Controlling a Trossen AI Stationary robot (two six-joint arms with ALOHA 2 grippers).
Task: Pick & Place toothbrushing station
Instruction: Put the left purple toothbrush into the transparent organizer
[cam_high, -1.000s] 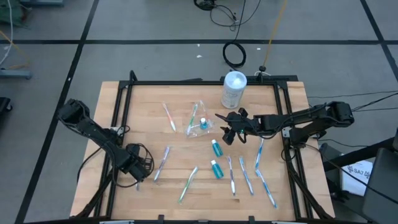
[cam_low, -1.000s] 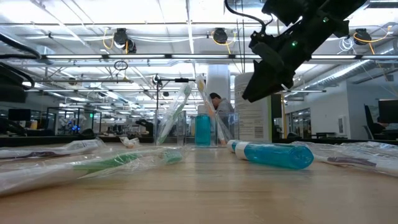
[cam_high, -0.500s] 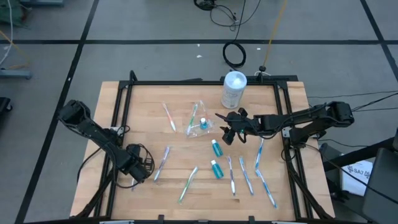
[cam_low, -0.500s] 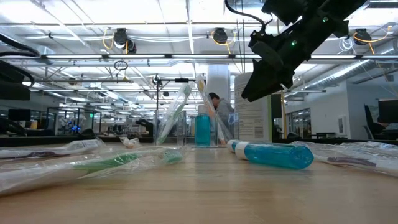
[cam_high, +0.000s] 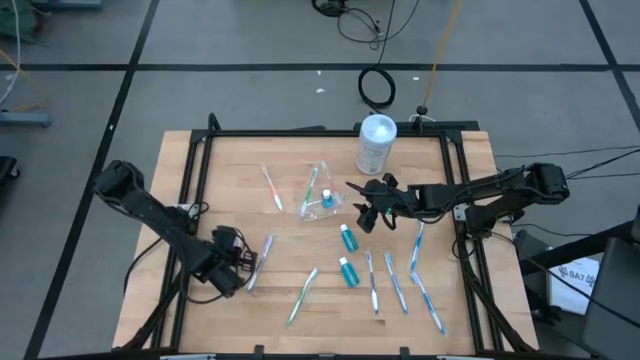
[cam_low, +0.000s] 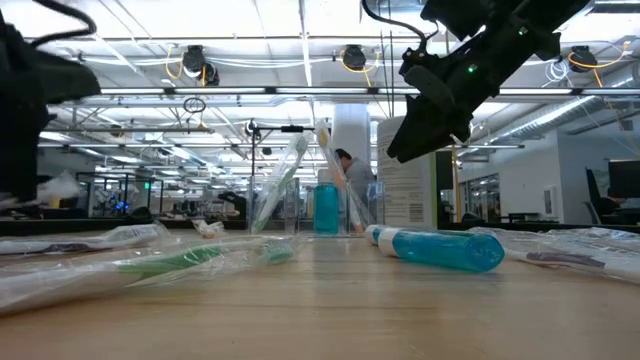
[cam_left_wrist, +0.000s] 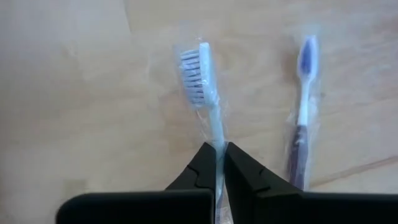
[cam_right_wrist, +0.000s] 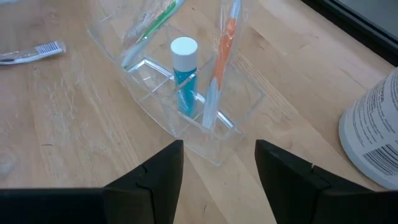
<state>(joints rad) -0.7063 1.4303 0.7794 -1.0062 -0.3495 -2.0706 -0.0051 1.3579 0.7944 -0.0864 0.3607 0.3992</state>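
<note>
Clear plastic holder (cam_right_wrist: 177, 93) already stands stocked with two brushes and a blue bottle, yet many wrapped toothbrushes lie loose beside it, left gripper (cam_left_wrist: 220, 163) pinching a white toothbrush (cam_left_wrist: 202, 90) well off, right gripper (cam_right_wrist: 219, 163) wide just beside it.

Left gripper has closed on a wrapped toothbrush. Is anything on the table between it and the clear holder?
Yes, another wrapped toothbrush. The left gripper pinches the wrapped toothbrush; a purple one lies between there and the clear holder. The pink toothbrush lies off to the side.

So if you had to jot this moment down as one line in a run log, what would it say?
left gripper: shut on wrapped toothbrush, table's left | right gripper: open, above clear organizer | organizer holds: two toothbrushes, mouthwash bottle
</note>
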